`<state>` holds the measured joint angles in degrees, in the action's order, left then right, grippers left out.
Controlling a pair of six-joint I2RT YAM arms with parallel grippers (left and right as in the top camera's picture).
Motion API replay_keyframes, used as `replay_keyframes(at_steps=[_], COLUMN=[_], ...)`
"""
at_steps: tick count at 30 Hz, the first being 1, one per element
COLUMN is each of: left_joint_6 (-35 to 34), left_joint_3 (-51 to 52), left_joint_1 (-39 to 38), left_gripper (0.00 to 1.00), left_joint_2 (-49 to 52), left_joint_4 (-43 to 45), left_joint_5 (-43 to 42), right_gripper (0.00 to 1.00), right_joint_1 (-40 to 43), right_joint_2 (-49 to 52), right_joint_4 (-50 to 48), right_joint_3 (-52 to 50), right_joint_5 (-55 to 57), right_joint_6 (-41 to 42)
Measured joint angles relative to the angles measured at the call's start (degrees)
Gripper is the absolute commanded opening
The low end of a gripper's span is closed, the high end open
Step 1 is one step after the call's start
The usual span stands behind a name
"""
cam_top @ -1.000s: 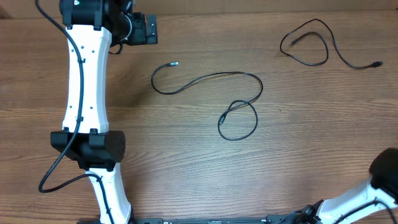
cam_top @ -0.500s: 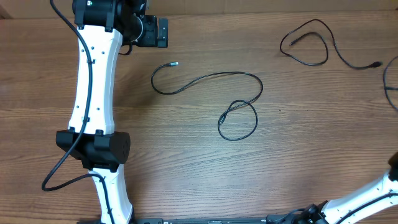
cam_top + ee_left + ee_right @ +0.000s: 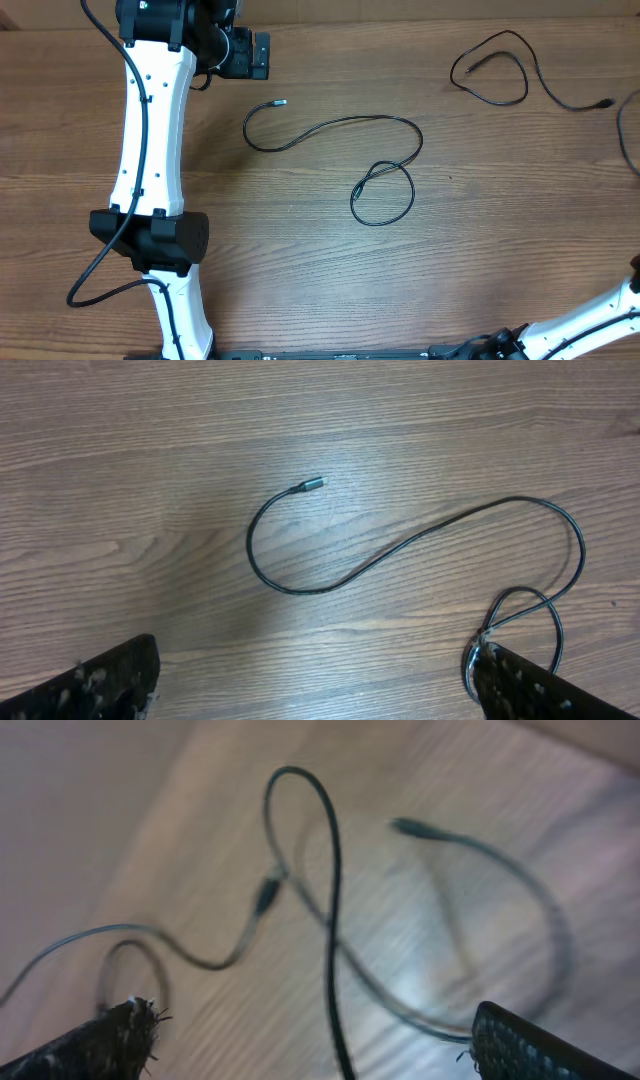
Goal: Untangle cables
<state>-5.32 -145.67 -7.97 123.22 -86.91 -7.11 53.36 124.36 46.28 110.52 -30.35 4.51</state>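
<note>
One thin black cable (image 3: 345,122) lies mid-table, its plug (image 3: 281,102) at the left end and a crossed loop (image 3: 383,195) at the right. A second cable (image 3: 495,70) curls at the back right. My left gripper (image 3: 262,55) hovers near the table's back edge, left of the plug. In the left wrist view it (image 3: 320,690) is open and holds nothing, with the cable (image 3: 400,550) lying ahead of it. My right gripper (image 3: 320,1040) stands open. A blurred cable (image 3: 335,920) runs between its fingers without being pinched. That gripper is outside the overhead view.
The left arm (image 3: 150,150) stretches up the table's left side. Part of the right arm (image 3: 600,310) shows at the bottom right corner. A thin black cord (image 3: 622,130) runs along the right edge; I cannot tell what it belongs to.
The left arm and gripper have shifted slightly right. The right arm's dark bulk has left the bottom right corner, and a thin cord has appeared at the right edge.
</note>
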Motion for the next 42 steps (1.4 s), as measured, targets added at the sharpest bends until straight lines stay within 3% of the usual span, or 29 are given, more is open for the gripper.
replay_keyframes(at_steps=[4,8,13,20,24,28,37,38,39,40,41,42], left_joint_6=[0.44,1.07,1.09,1.09,1.62,2.71,4.28,4.28,4.28,4.28,4.28,4.28], left_joint_3=[0.0,0.0,0.0,0.0,0.0,0.0,0.0,0.0,0.0,0.0,0.0,0.0], left_joint_1=[0.0,0.0,0.0,0.0,0.0,0.0,0.0,0.0,0.0,0.0,0.0,0.0], left_gripper=[1.0,1.0,1.0,1.0,1.0,1.0,1.0,1.0,1.0,1.0,1.0,1.0], left_joint_2=[0.0,0.0,0.0,0.0,0.0,0.0,0.0,0.0,0.0,0.0,0.0,0.0], left_joint_4=[-0.07,-0.13,-0.07,0.26,0.24,0.24,0.2,0.2,0.2,0.2,0.17,0.15], left_joint_5=[0.0,0.0,0.0,0.0,0.0,0.0,0.0,0.0,0.0,0.0,0.0,0.0], right_gripper=[1.0,1.0,1.0,1.0,1.0,1.0,1.0,0.82,0.36,0.12,0.04,0.04], right_joint_1=[-3.23,-6.64,-11.43,-32.17,-41.97,-42.84,-44.96,-45.57,-46.12,-46.8,-47.39,-48.06], right_joint_2=[-0.02,-1.05,-2.38,-2.32,0.72,7.78,14.05,14.05,14.05,14.05,14.05,14.05], right_joint_4=[0.92,0.68,3.98,3.89,1.92,0.94,0.42,0.15,0.11,0.09,-0.09,-0.39], right_joint_3=[7.21,14.45,15.58,15.04,14.69,14.36,12.85,12.85,12.85,12.85,12.85,12.85], right_joint_5=[-1.29,5.27,7.3,12.09,17.68,18.6,15.69,15.54,15.54,15.56,15.45,15.54], right_joint_6=[-0.02,-0.11,-1.7,-10.27,-6.8,0.48,2.16,2.25,2.32,2.29,2.16,2.38])
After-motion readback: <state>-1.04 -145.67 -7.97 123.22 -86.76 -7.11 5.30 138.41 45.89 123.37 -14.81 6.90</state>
